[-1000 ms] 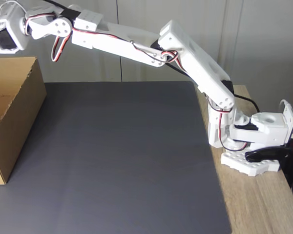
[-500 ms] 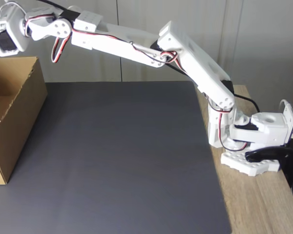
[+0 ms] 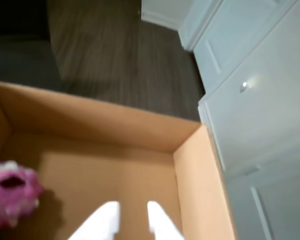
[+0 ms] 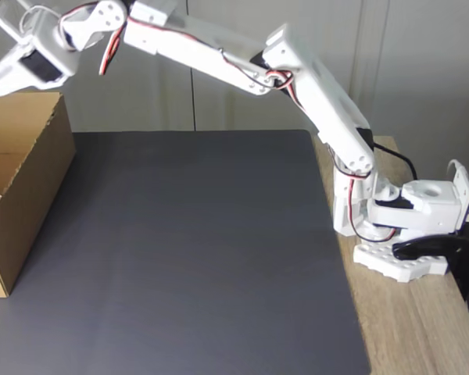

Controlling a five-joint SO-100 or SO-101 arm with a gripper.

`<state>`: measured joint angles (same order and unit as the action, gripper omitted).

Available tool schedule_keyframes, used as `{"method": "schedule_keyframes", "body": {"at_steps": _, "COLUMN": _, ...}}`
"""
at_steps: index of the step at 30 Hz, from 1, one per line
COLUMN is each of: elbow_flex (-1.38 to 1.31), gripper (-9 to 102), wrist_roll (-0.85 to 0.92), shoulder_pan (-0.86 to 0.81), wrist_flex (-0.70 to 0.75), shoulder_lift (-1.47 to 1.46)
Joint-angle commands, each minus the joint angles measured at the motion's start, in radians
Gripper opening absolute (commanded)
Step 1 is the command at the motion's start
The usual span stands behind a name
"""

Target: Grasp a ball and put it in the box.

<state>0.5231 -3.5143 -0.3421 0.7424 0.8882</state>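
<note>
White plastic fingertips of the gripper point(image 3: 132, 220) enter the wrist view from the bottom edge, a narrow gap between them and nothing held in it; they hang above the floor of the box point(image 3: 195, 175) without touching it. The ball point(image 3: 10, 192), purple-pink and bumpy, lies on the box floor at the left edge of the wrist view, apart from the fingertips. Brown cardboard walls rise behind and to the right of the fingertips, leaving bare floor between them. Beyond the far wall lie a grey wood-grain floor point(image 3: 115, 55) and white cabinet doors point(image 3: 260, 90). In the fixed view the arm point(image 4: 219, 62) reaches from its base point(image 4: 406, 234) on the right across a dark mat point(image 4: 187, 250) to above the box point(image 4: 27, 172) at the left edge.
</note>
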Motion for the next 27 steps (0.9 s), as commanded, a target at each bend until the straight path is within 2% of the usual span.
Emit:
{"method": "schedule_keyframes", "body": {"at_steps": 1, "elbow_flex": -0.051, "gripper": 0, "wrist_roll": -0.025, "shoulder_pan": -0.014, "wrist_flex": 0.109, "shoulder_lift": 0.107}}
{"method": "schedule_keyframes", "body": {"at_steps": 9, "elbow_flex": -0.051, "gripper": 0, "wrist_roll": -0.049, "shoulder_pan": -0.035, "wrist_flex": 0.282, "shoulder_lift": 0.184}}
{"method": "schedule_keyframes", "body": {"at_steps": 27, "elbow_flex": -0.037, "gripper": 0, "wrist_roll": -0.038, "shoulder_pan": -0.058, "wrist_flex": 0.442, "shoulder_lift": 0.351}}
